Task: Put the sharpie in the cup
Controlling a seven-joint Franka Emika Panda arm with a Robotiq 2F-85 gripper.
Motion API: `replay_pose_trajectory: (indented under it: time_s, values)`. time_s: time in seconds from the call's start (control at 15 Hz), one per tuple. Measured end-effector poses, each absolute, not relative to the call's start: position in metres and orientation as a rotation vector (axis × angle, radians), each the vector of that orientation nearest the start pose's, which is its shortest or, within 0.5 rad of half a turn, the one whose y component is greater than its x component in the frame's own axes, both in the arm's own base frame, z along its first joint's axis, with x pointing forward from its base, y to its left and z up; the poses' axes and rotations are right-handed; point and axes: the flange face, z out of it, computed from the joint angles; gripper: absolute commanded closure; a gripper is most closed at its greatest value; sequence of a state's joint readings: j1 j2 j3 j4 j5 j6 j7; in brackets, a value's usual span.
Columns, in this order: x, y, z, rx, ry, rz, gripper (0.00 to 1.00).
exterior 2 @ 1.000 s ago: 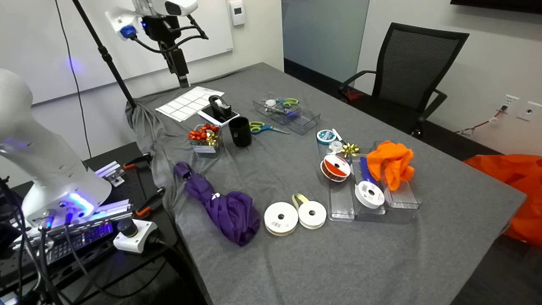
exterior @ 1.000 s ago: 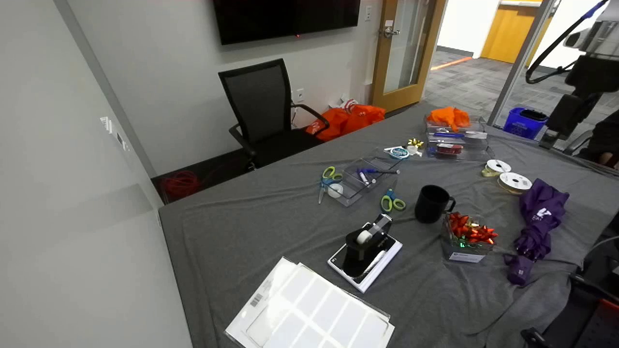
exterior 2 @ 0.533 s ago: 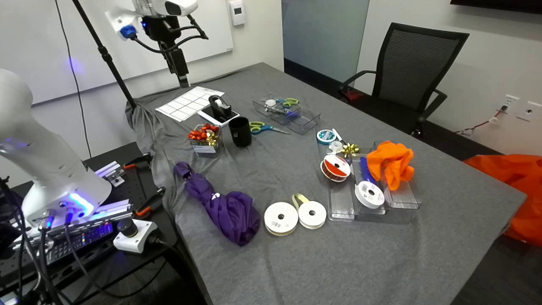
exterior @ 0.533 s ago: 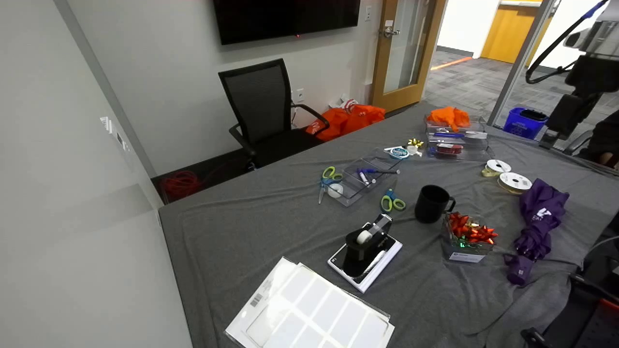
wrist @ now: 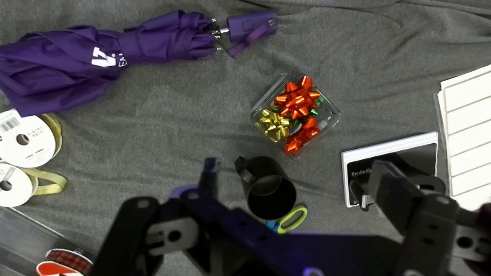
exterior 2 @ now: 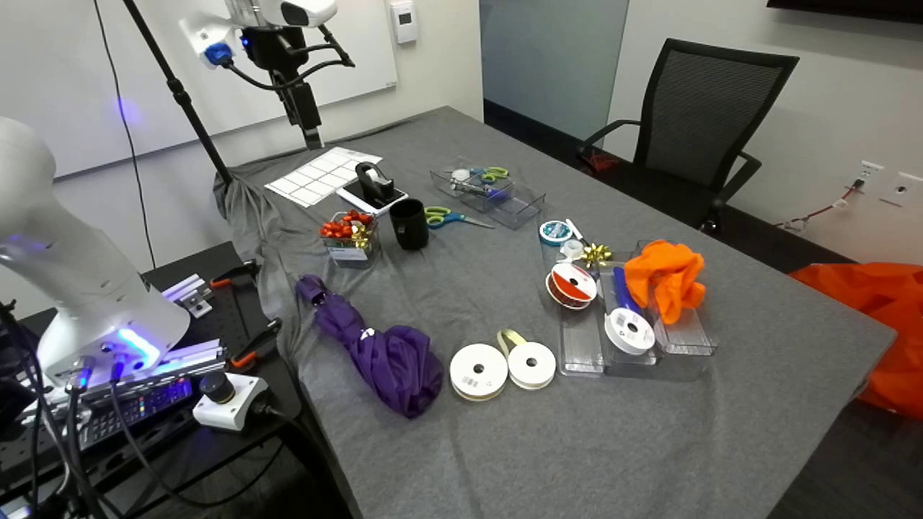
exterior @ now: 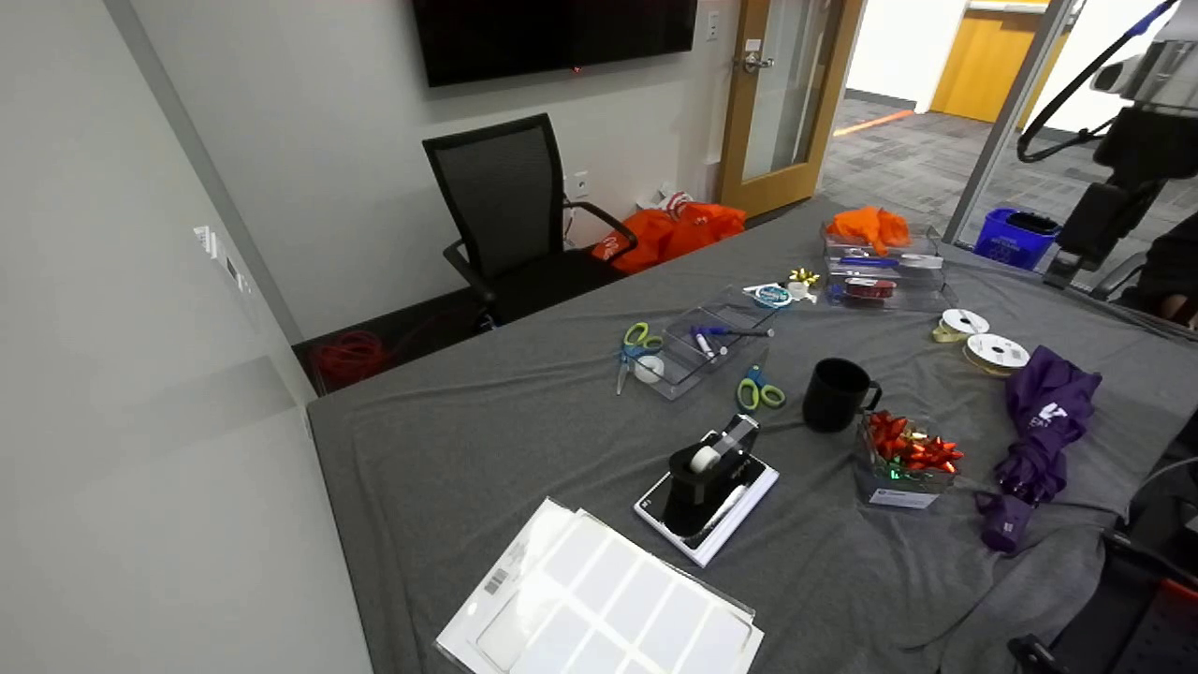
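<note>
The cup (exterior: 833, 398) is a black mug standing upright, with its handle toward a box of bows; it also shows in an exterior view (exterior 2: 409, 225) and the wrist view (wrist: 264, 168). Several pens or markers lie in a clear divided tray, among them a blue and black one (exterior: 735, 331) and a white one (exterior: 704, 344); I cannot tell which is the sharpie. This tray (exterior 2: 519, 209) also shows in an exterior view. My gripper (wrist: 299, 170) is open and empty, high above the table; it shows in both exterior views (exterior: 1062, 270) (exterior 2: 313, 138).
Scissors (exterior: 756, 388) lie beside the cup. The box of bows (exterior: 903, 459), a tape dispenser (exterior: 702, 473) on a pad and a purple umbrella (exterior 2: 375, 346) are near. Another clear tray (exterior 2: 580, 353) holds an orange cloth (exterior 2: 665, 277) and ribbon. White ribbon spools (exterior 2: 479, 370) lie near the umbrella.
</note>
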State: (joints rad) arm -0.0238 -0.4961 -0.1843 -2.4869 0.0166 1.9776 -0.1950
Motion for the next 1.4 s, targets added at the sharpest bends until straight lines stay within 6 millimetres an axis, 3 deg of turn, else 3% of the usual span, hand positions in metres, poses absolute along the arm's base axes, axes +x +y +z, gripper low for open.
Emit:
replay_pose_trajectory:
  time_s: [0.93,1.13,1.4]
  values:
    - [0.388,-0.077,0.461,-3.020,0.022,-0.010,0.00]
    - [0.405,-0.072,0.470,-2.986,0.085,-0.042,0.00]
    - [0.454,-0.073,0.475,-2.934,0.163,-0.090,0.00]
